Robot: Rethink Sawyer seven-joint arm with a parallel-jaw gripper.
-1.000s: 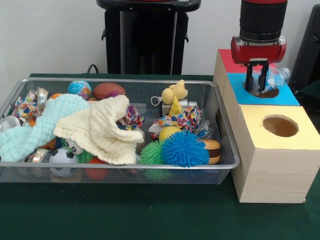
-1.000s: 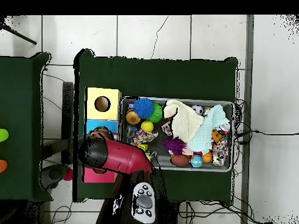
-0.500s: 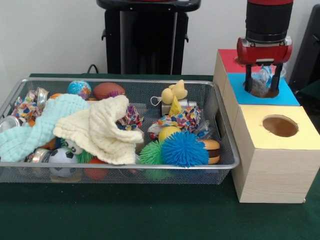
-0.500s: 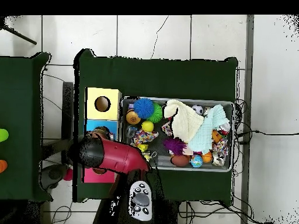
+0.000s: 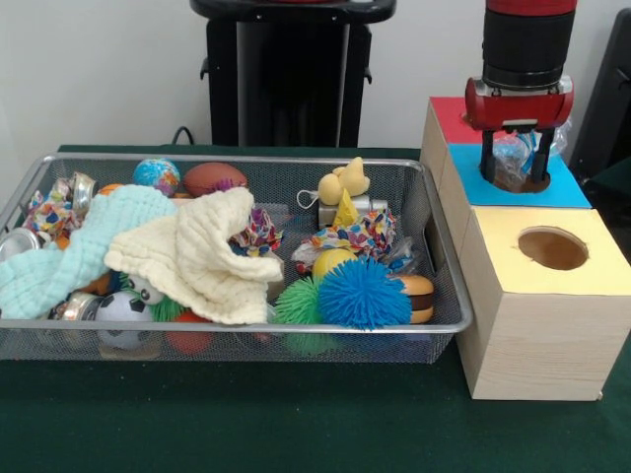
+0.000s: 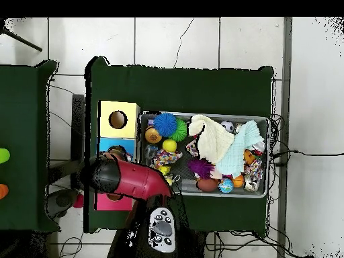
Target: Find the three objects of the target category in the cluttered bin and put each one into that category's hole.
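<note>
- Above the blue-topped section of the box [image 5: 562, 189], the gripper [image 5: 516, 158] hangs over that section's hole [image 5: 533, 183], its fingers spread with a crumpled clear plastic bottle [image 5: 513, 163] between them; whether the pads press it or have let go cannot be told.
- Bottle and hole lie almost on one vertical line: the bottle's lower end is at the hole's rim, so the coming move is judged a straight drop or short descent, no sideways travel.
- Beside the box's long side stands the mesh bin [image 5: 449, 325], holding a blue spiky ball [image 5: 364, 293], a green spiky ball [image 5: 297, 303], a cream cloth [image 5: 202, 254], a mint cloth [image 5: 69, 254], crushed cans [image 5: 20, 241] at the far end and other toys.
- Toward the table's front edge, the yellow-topped section's hole [image 5: 553, 248] is empty; the arm [image 6: 131, 180] hides the blue hole in the overhead view.
</note>
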